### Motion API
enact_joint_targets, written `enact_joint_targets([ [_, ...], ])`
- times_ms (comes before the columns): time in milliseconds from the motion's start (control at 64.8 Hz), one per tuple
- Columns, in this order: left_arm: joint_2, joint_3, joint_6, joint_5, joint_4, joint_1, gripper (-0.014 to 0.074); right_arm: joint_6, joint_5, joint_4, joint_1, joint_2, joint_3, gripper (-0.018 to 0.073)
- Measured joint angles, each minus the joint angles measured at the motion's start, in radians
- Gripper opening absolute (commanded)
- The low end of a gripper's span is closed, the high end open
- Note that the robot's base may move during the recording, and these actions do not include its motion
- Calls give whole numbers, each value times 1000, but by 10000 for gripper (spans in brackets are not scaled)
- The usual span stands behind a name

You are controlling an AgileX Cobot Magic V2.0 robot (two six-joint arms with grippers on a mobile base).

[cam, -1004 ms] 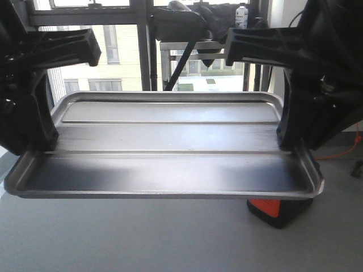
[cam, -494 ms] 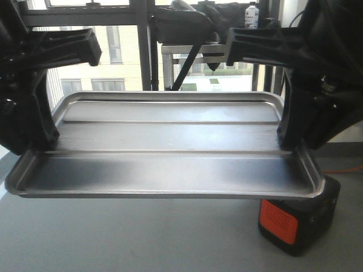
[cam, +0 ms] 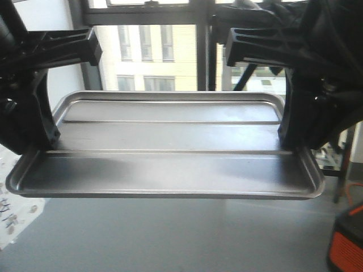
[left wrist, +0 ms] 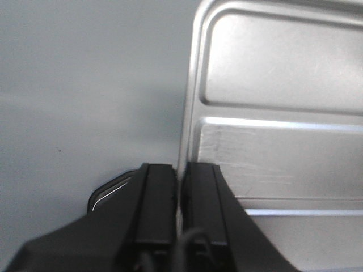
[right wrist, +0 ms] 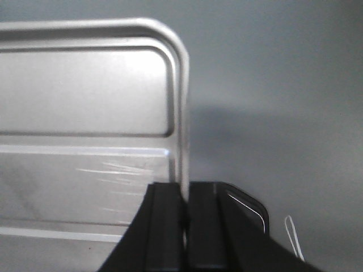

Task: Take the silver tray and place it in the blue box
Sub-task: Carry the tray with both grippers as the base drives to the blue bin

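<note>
The large shallow rectangular silver metal tray hangs in the air between the two arms, roughly level, above a plain grey surface. The left gripper is closed tight on the left short rim of the tray, with one black finger inside the rim and one outside. The right gripper grips the right short rim in the same way. Neither holds anything else.

The step in hand seems to be the carrying of the tray to the blue box, which no view shows. To do it well, both arms should probably travel together at one spacing and one height. Each gripper has only a thin sloping rim, so a pull apart could let it slip and a push inward could bend or twist the tray.

Under the tray the grey surface looks free. Below the right near corner of the tray stands a red and black boxy object, which the tray should pass above. Beyond the far edge of the tray is a dark window frame.
</note>
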Motion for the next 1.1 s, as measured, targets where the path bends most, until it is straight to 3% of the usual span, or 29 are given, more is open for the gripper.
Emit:
enact_joint_targets([
  [1096, 0, 0, 0, 0, 2, 0, -10, 0, 0, -2, 0, 0, 0, 53],
])
